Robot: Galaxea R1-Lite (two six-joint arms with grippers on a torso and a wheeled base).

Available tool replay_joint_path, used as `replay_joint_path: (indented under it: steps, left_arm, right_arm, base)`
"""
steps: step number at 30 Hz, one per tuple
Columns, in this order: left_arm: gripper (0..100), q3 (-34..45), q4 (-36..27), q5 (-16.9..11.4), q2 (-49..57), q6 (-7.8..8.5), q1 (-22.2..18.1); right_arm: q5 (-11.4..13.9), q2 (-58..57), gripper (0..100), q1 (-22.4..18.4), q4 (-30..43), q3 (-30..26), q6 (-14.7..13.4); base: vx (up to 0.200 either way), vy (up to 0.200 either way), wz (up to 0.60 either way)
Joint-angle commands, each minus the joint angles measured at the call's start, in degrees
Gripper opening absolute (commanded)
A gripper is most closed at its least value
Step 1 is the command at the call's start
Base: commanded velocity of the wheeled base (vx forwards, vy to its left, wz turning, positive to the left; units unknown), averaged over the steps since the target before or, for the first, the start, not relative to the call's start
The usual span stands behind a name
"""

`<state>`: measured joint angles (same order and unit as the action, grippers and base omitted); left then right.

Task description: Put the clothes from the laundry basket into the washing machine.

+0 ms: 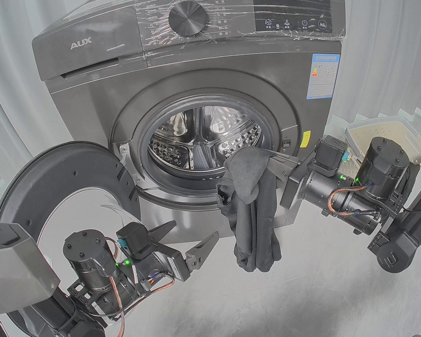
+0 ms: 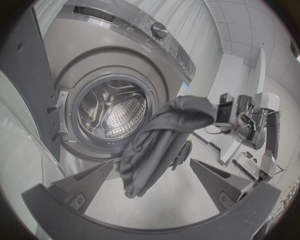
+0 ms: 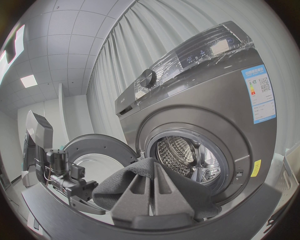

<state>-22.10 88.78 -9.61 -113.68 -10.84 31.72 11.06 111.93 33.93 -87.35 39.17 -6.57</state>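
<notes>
Head view: open washing machine (image 1: 193, 76), dark garment (image 1: 249, 207) hanging at its mouth.
The dark garment hangs long-axis down, just before the drum (image 1: 201, 137) rim, pinched in the closed right tool (image 1: 275, 163); the left tool (image 1: 195, 230) gapes empty, farther away.

A test room: curtains (image 3: 175, 31), tiled ceiling (image 3: 62, 40), washing machine (image 1: 84, 106) in plastic film.

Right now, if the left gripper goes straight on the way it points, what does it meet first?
Most likely the dark garment hanging from the right gripper; in the left wrist view it hangs dead ahead of the open left gripper. The washing machine stands behind it; depth unclear.
</notes>
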Motion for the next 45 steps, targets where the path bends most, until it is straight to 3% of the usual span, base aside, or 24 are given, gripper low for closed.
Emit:
replay_joint_path:
  steps: [1,18,25,40,45]
  left_arm:
    - [100,-0.3,0.1,-0.1,-3.9,-0.06,-1.7]
    - [100,-5.1,0.1,0.5,-10.8,0.29,-1.0]
    - [100,-7.1,0.1,0.5,-13.9,3.45,-0.9]
    - [100,-13.8,0.1,1.5,-17.6,4.77,-0.9]
    - [100,-14.9,0.1,1.5,-18.4,5.92,-1.0]
  right_arm:
    - [0.0,-3.0,0,0.3,0.0,-1.8,0.0]
    - [-1.1,-5.6,0,3.0,-0.3,-4.5,0.0]
    - [-1.2,-5.9,0,4.0,0.0,-4.5,0.0]
    - [-1.9,-7.3,0,6.2,-0.4,-6.4,0.0]
    - [-2.0,-7.5,0,7.0,-0.9,-7.8,0.0]
  base:
    - [0.000,0.000,0.00]
    - [0.000,0.000,0.00]
    - [0.000,0.000,0.00]
    - [0.000,0.000,0.00]
    - [0.000,0.000,0.00]
